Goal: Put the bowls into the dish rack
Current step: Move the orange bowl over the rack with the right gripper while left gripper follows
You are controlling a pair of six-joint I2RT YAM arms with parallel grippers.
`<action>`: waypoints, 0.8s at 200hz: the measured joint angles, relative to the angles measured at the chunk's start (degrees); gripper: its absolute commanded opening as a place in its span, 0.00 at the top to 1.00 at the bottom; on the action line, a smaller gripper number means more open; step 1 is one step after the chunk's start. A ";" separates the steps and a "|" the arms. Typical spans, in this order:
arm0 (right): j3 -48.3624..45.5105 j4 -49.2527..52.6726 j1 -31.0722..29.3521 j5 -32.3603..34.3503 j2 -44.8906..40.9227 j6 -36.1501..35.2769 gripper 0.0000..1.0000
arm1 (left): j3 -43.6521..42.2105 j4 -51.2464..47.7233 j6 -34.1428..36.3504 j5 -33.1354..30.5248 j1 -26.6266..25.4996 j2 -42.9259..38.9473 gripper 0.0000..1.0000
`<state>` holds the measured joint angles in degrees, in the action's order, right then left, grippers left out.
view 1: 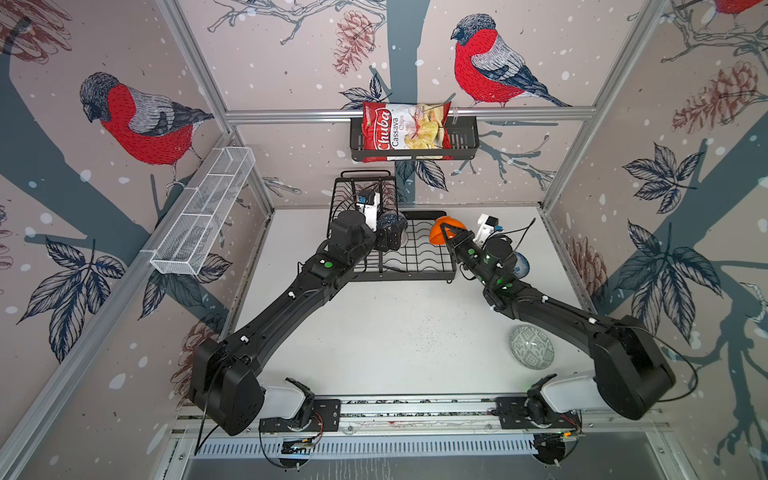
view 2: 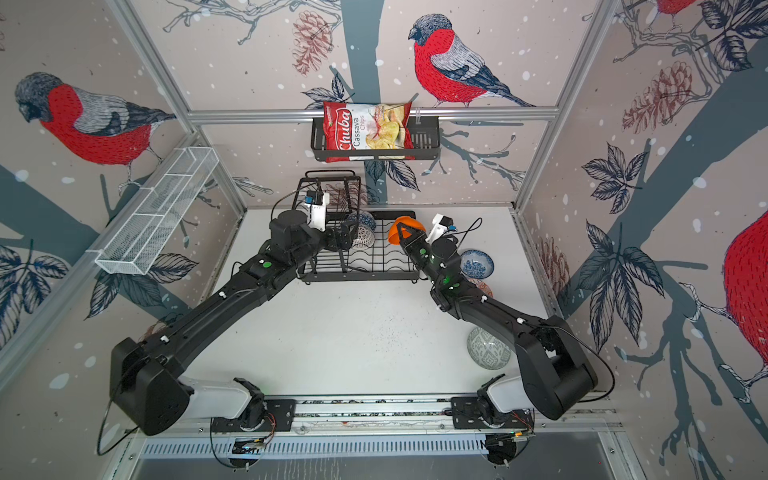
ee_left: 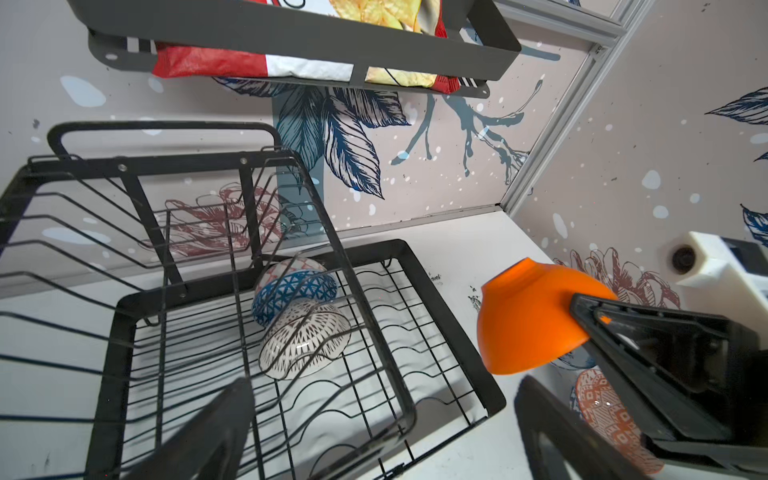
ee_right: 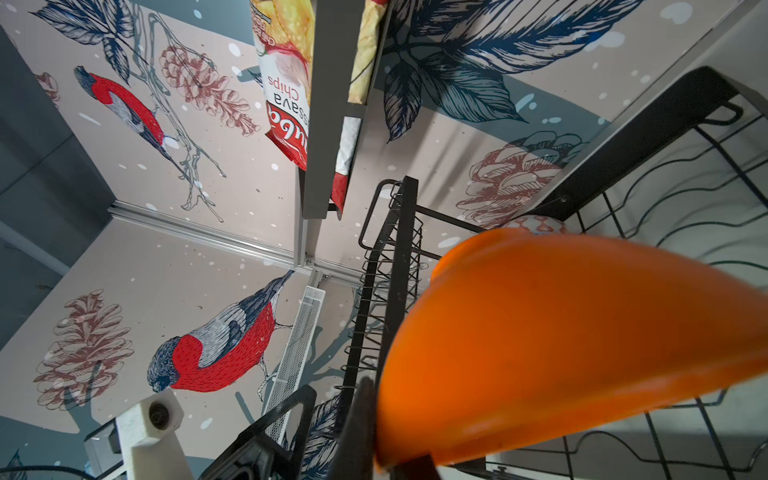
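The plain orange bowl is held up, tipped on its side, at the right rim of the dish rack, just right of centre in both top views. The right gripper pinches its rim between closed fingers. In the rack's lower tray a dark blue geometric bowl and a black-and-white bowl lean together. The left gripper hovers beside them, fingers spread wide. On the table, a grey-green bowl sits at lower right and a blue-white floral bowl lies further up, right of the rack.
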<state>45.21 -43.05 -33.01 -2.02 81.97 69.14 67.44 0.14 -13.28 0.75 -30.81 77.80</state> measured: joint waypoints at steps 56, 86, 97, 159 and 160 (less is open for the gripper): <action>0.74 -3.89 -0.35 -2.67 6.91 0.07 1.00 | -0.81 -0.61 -0.50 0.61 0.42 -1.01 0.02; 2.84 -4.83 -0.66 -3.91 10.12 0.09 1.00 | -1.36 -0.57 -0.87 0.59 0.46 -1.25 0.02; 3.26 -5.09 -0.79 -4.20 11.39 0.24 1.00 | -1.38 -0.57 -0.87 0.61 0.48 -1.25 0.02; 7.45 -6.14 -2.58 -5.81 19.15 2.89 1.00 | -3.15 0.81 -1.31 0.26 0.48 -3.17 0.02; 7.61 -6.14 -2.60 -5.81 19.28 2.89 1.00 | -3.17 0.83 -1.31 0.24 0.48 -3.19 0.02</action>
<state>52.82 -49.19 -35.62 -7.84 101.25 72.03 64.27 0.97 -14.59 0.99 -30.33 74.61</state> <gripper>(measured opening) 0.086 0.978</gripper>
